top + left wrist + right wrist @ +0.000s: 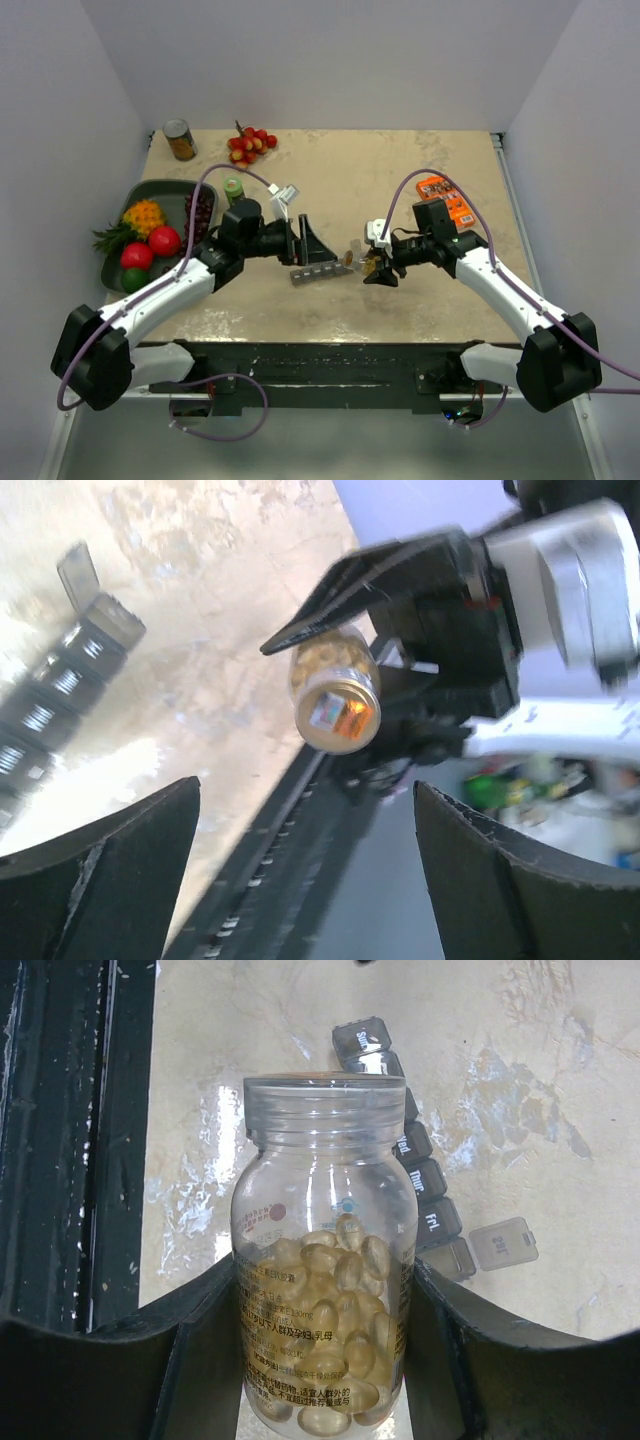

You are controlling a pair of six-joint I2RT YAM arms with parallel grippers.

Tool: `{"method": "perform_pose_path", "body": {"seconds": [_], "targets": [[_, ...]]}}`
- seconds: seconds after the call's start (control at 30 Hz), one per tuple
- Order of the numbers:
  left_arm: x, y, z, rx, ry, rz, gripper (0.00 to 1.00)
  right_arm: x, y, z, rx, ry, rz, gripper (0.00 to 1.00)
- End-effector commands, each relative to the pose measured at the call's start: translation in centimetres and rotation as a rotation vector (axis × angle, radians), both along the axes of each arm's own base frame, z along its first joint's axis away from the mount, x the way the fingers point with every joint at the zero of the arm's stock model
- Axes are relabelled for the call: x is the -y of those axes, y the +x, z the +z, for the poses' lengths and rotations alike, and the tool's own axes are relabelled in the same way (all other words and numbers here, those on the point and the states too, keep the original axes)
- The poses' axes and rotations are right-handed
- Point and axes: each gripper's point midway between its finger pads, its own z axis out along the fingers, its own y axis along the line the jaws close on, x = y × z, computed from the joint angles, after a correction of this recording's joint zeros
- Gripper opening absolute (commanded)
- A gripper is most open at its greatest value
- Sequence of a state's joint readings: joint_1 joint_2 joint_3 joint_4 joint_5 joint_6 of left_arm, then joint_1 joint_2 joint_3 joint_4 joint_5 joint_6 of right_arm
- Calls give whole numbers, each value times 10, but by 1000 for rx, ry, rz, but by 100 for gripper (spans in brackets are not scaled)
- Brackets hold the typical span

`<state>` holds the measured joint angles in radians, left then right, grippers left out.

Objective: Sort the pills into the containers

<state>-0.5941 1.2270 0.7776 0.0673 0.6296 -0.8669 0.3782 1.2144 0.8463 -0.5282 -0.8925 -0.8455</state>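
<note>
The pill bottle [325, 1290], judged light and slick, is clamped low on its body by the right claw [378, 268]; the left claw [305, 785] is spread.

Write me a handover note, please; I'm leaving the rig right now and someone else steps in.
Left gripper: jaws open, empty, beside the pill organizer strip.
Right gripper: jaws shut on the capped pill bottle, held near the strip's end.
Done: one end lid stands open.
Left: the pills are all in the bottle, none seen in the strip. They have yet to go into the compartments.
</note>
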Motion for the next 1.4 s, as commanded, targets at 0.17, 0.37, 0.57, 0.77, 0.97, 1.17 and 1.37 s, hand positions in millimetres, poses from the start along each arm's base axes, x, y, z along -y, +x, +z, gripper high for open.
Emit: {"method": "perform_pose_path", "body": {"seconds": [0.17, 0.37, 0.57, 0.77, 0.97, 1.17, 1.37], "targets": [[-24, -26, 50, 1133, 50, -178, 99, -6, -5, 16, 41, 67, 57, 0], [-2, -23, 57, 1340, 50, -276, 99, -7, -9, 14, 33, 70, 75, 0], [37, -14, 52, 1371, 97, -396, 92, -6, -9, 14, 33, 70, 78, 0], [51, -9, 49, 1373, 94, -405, 86, -7, -10, 14, 34, 71, 81, 0], [59, -8, 30, 1294, 111, -457, 61, -6, -10, 14, 33, 71, 79, 0], [59, -4, 22, 1279, 138, -454, 62, -6, -10, 14, 31, 71, 80, 0], [59, -2, 15, 1259, 153, -456, 57, -7, -10, 14, 31, 70, 81, 0]]}}
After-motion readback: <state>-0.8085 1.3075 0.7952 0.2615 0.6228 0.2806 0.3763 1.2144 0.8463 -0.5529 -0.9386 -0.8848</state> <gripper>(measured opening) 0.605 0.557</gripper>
